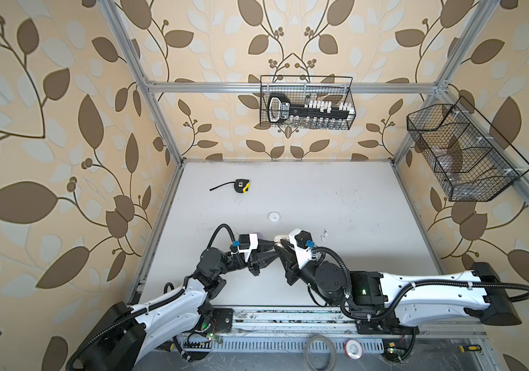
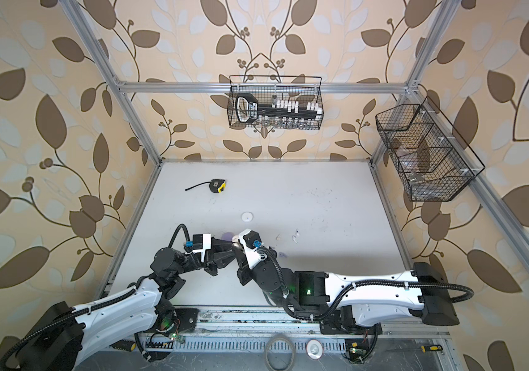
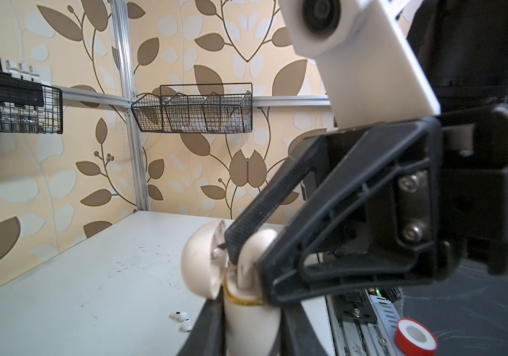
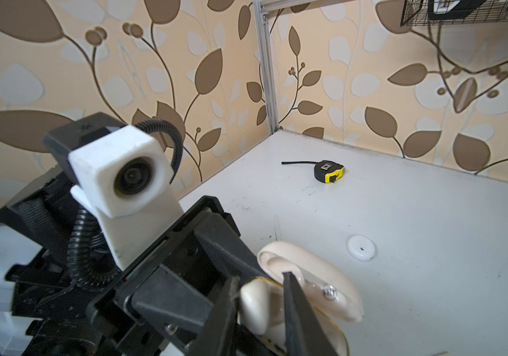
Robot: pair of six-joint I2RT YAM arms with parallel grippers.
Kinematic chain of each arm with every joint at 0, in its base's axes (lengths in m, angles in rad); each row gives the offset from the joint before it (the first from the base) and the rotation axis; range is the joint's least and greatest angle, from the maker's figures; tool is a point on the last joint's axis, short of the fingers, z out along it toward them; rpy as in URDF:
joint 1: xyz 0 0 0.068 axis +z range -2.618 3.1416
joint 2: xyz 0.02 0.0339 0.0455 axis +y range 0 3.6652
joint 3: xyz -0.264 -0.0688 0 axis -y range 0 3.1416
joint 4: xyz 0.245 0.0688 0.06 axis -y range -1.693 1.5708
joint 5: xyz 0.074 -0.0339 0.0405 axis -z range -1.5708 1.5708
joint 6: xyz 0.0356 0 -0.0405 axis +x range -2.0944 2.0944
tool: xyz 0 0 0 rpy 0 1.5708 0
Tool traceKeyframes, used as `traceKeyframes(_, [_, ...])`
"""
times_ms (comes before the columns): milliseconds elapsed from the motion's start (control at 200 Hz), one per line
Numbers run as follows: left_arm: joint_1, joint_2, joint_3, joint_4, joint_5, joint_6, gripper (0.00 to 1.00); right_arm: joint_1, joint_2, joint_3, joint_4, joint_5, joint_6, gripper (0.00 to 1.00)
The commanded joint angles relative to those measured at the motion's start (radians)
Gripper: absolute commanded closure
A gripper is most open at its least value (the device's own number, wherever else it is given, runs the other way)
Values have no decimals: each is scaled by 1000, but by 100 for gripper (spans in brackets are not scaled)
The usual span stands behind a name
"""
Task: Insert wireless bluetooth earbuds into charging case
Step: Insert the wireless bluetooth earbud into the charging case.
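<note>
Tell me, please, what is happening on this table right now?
The left gripper is clamped on the body of a cream charging case, whose lid is open. The right gripper appears to pinch a cream earbud at the case's mouth. I cannot tell whether it is seated. Two white earbuds lie loose on the table.

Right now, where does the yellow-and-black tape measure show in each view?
In both top views: tape measure on the table, far left part.
Left wrist: not in it.
Right wrist: tape measure beyond the white round disc, toward the corner post.
Shared landmark: that disc, nearer the arms, in all three.
</note>
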Motion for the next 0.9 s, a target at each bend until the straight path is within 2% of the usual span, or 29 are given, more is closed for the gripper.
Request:
traceKeyframes(0, [-12,-20,49,68,53,-4,100,4,-25,-18,-19,16,-25,73])
traceKeyframes(180, [-15,-21,49,76,65,-4,100,3,-70,-64,-18,37,-20,60])
traceKeyframes(525, [-24,-25,53,76,80,-5,100,6,-130,-117,-13,-14,-25,60])
traceKeyframes(740, [-26,-23,55,66,79,3,100,17,-160,-114,-23,-22,-36,56])
traceKeyframes(895, [-27,-25,52,59,73,14,100,32,-215,-103,-56,-19,-14,60])
